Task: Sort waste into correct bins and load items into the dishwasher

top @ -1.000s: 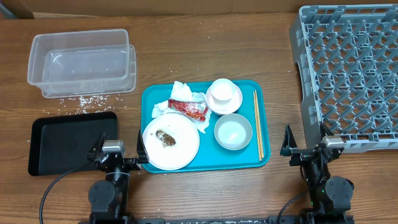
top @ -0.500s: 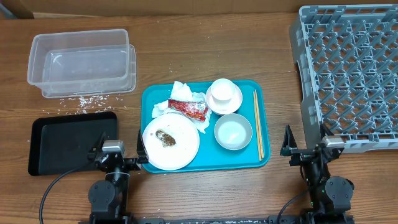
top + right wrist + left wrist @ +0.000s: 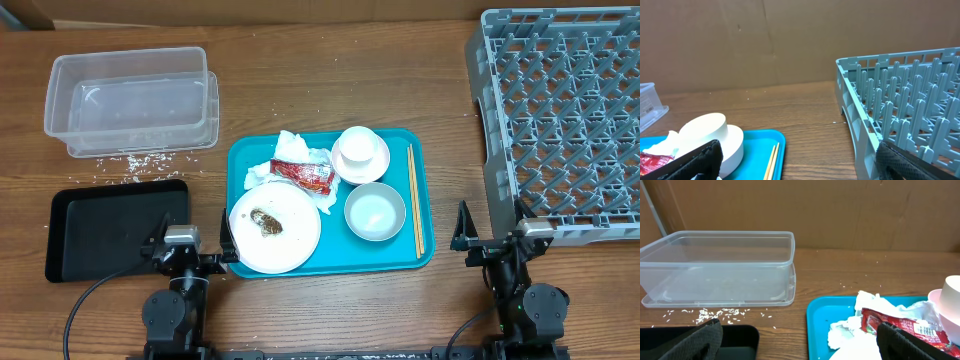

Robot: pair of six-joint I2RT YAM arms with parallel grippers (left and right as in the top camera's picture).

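While the left pincer [image 3: 192,250] and right pincer [image 3: 492,245] gape empty, the teal tray [image 3: 400,256] holds plate [image 3: 292,236], bowls [image 3: 375,212], wrapper [image 3: 303,174], chopsticks [image 3: 414,200].

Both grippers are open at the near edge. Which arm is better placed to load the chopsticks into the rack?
Right, likely. The right gripper sits nearest the chopsticks, and the dish rack is on its side; the left gripper is left of the plate.

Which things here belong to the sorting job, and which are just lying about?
Job: napkin, wrapper, food scrap, rice grains, plate, bowl, cup, chopsticks, clear tub, black tray, dish rack.
Lying about: teal tray, cardboard.
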